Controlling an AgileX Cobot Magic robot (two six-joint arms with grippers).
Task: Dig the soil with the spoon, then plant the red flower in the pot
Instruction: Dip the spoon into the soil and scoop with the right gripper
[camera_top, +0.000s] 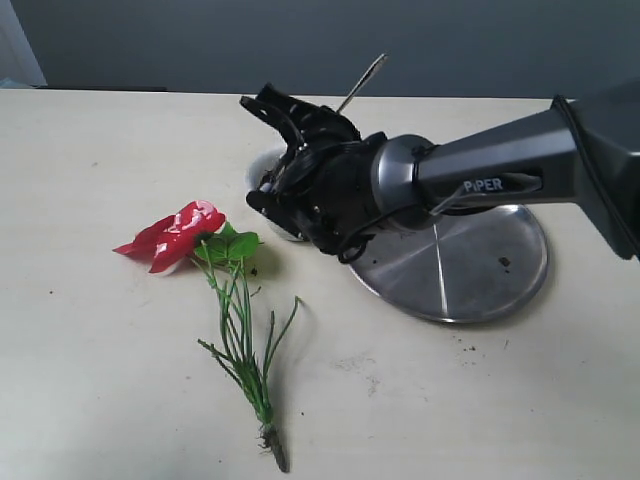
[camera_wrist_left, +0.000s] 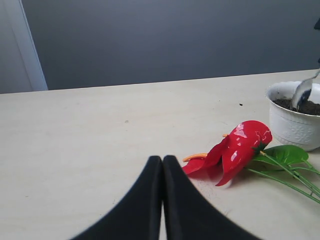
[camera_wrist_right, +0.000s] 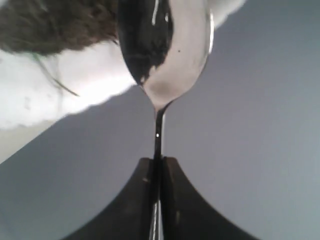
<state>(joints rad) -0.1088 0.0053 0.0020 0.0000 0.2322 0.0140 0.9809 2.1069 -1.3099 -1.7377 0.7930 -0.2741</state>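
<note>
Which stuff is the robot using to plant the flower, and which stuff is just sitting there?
For the job:
- spoon, in the right end effector
- soil
- pot
- red flower, lying on the table

Just sitting there:
- steel plate
- left end effector, shut and empty

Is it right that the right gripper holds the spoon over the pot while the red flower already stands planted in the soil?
Not planted: the exterior view shows the red flower lying flat on the table, beside the pot. The right gripper does hold the spoon.
</note>
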